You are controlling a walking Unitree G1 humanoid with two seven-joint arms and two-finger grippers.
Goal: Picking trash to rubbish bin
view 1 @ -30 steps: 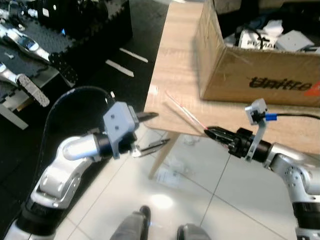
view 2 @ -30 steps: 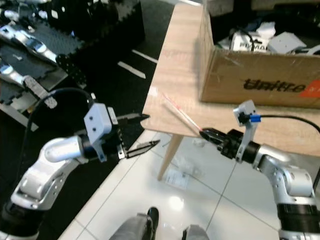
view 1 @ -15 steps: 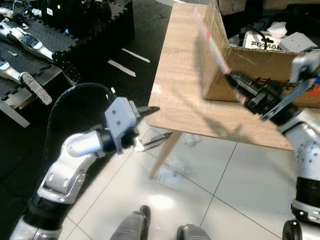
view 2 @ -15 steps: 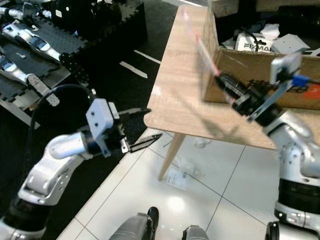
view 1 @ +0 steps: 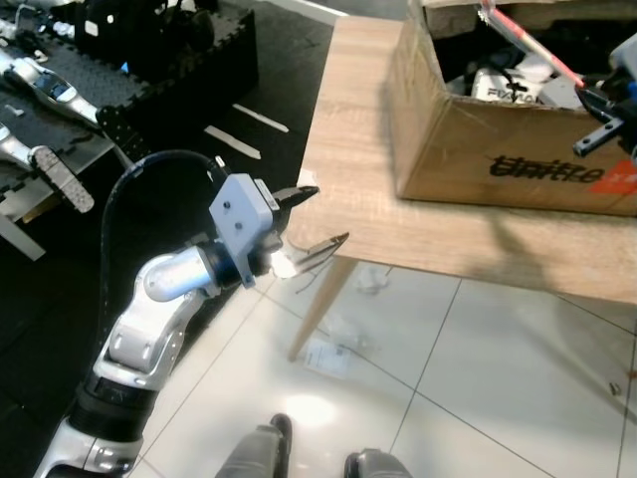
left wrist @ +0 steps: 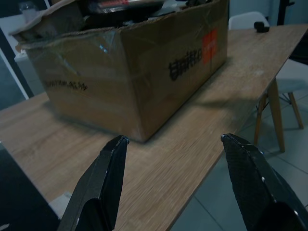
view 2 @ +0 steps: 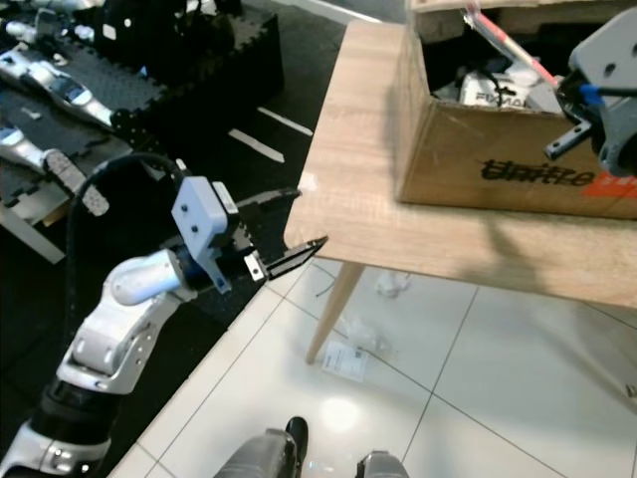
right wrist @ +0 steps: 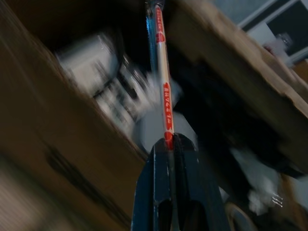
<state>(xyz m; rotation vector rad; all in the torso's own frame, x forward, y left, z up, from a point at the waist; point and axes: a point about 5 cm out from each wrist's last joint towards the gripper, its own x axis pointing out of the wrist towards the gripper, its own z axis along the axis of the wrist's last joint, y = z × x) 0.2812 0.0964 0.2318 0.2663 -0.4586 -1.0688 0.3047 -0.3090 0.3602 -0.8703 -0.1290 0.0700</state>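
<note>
Upper right of frame: the cardboard box (view 1: 498, 149) reads "Unitree" in black, white packaging jumbled inside. Right gripper (right wrist: 168, 144) is clamped tight on a red-and-white straw wrapper (view 1: 528, 45), poised over the open box. Left gripper (view 1: 314, 214), fingers spread wide, hovers at the wooden table (view 1: 358, 139) edge.

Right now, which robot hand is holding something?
The right gripper, up over the cardboard box, is shut on a red-and-white stick. The left gripper is open, holding nothing.
</note>
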